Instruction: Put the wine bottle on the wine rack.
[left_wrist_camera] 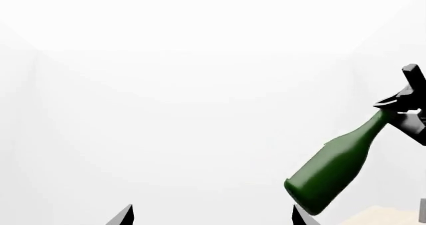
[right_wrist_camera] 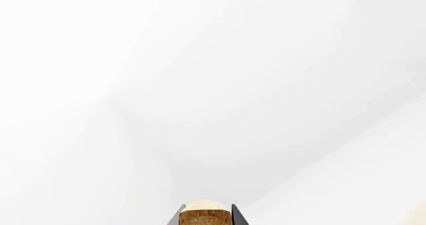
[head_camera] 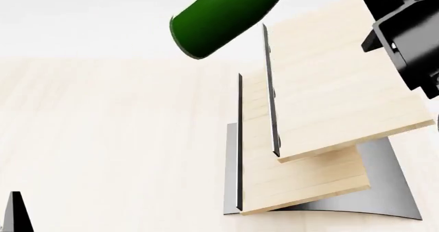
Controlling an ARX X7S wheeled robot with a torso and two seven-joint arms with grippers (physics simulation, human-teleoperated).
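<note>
The wine bottle (head_camera: 223, 16) is dark green and hangs tilted in the air, its base above the upper left of the wine rack (head_camera: 329, 88). The rack is a tilted stack of light wooden boards with black edges on a curved grey base (head_camera: 391, 191). In the left wrist view the bottle (left_wrist_camera: 336, 167) slants up to my right gripper (left_wrist_camera: 404, 103), which holds its neck end. In the right wrist view my right gripper (right_wrist_camera: 206, 219) is shut on the cream cork top (right_wrist_camera: 205, 211). My left gripper (left_wrist_camera: 213, 217) is open and empty.
The rack stands on a pale wooden tabletop (head_camera: 103, 139). One black fingertip of my left gripper (head_camera: 15, 211) shows at the head view's lower left corner. My dark right arm (head_camera: 404, 36) fills the upper right, over the rack.
</note>
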